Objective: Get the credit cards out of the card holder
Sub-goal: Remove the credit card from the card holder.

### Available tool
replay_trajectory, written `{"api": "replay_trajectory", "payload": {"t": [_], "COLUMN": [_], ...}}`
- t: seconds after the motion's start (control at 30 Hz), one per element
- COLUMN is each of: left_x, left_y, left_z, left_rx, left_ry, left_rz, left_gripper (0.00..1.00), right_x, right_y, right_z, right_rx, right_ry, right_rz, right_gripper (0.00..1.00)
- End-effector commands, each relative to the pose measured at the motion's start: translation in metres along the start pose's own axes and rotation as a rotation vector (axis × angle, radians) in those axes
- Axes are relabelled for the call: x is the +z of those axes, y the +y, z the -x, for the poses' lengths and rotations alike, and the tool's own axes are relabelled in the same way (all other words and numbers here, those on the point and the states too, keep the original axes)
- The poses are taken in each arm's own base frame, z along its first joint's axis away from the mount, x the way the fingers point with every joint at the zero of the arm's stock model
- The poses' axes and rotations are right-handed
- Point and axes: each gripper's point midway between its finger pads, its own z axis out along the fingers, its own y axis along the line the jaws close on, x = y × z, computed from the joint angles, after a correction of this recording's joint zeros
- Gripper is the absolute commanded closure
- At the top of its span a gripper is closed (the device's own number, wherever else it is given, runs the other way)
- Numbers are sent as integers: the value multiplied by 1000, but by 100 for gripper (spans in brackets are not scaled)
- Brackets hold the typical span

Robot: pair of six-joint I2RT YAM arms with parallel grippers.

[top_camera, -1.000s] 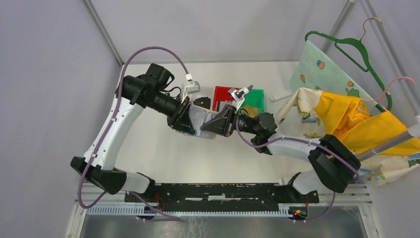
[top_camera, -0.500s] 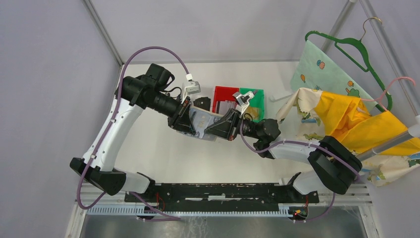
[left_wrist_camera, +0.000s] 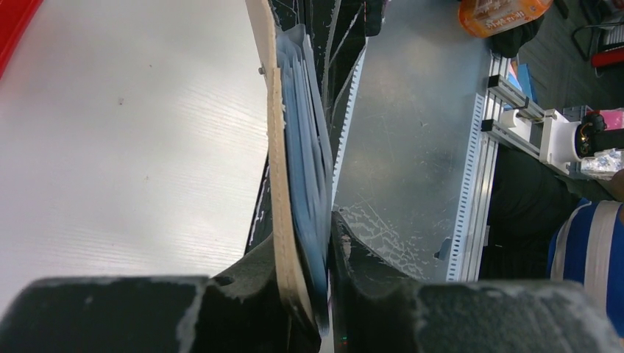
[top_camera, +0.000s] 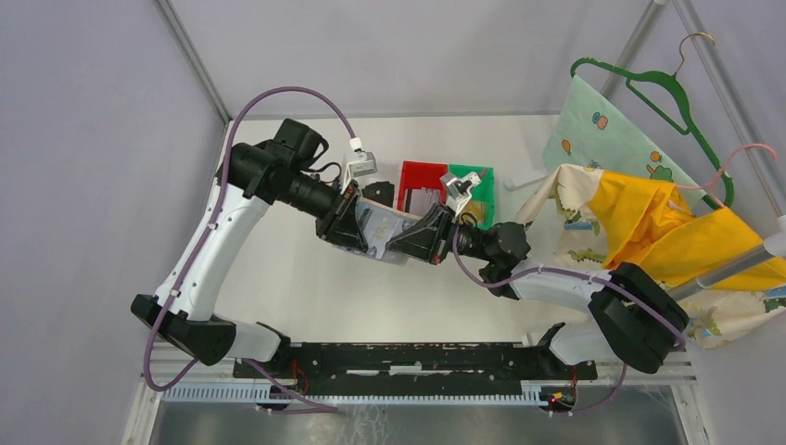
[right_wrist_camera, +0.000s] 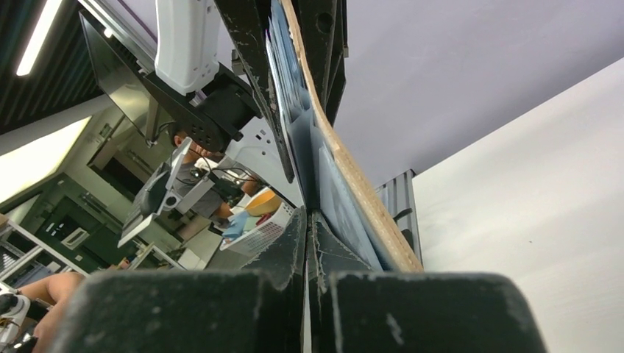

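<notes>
The left pincer [left_wrist_camera: 305,246] pinches the flat tan rectangular card holder with blue-grey inner panels [left_wrist_camera: 278,169], held above the white bench [top_camera: 306,278]. The right pincer [right_wrist_camera: 309,220] is pressed together at its inner layers. No thin pale credit cards seem out yet; the pulling is left.
</notes>
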Motion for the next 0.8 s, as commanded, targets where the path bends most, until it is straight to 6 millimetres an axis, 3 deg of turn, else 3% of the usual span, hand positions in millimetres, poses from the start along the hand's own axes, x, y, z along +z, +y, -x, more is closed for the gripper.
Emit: {"api": "replay_trajectory", "payload": {"t": [0.0,0.17,0.27,0.33,0.43,0.5,0.67,0.77], "left_x": [-8,-8,-7,-6,-5,-5,-5,-6], "left_y": [-16,-17,-19,-20,-20,-19,-20,-20], "left_z": [7,8,8,9,10,11,12,13], "left_rx": [42,43,41,29,24,26,23,25], "left_ry": [-47,-49,-52,-53,-54,-54,-55,-58], "left_rz": [-20,-25,-43,-56,-65,-66,-68,-62], "left_gripper": [73,72,81,90,95,95,95,95], "right_x": [-8,-8,-5,-2,0,0,9,11], "right_y": [3,4,11,20,36,45,47,49], "right_z": [4,8,12,14,19,23,27,28], "right_rx": [-72,-76,-73,-65,-46,-33,-26,-10], "right_ry": [7,-1,-12,-24,-50,-72,-70,-71], "right_rz": [-3,3,31,63,135,175,195,212], "right_gripper": [100,100,99,83,59,52,55,72]}}
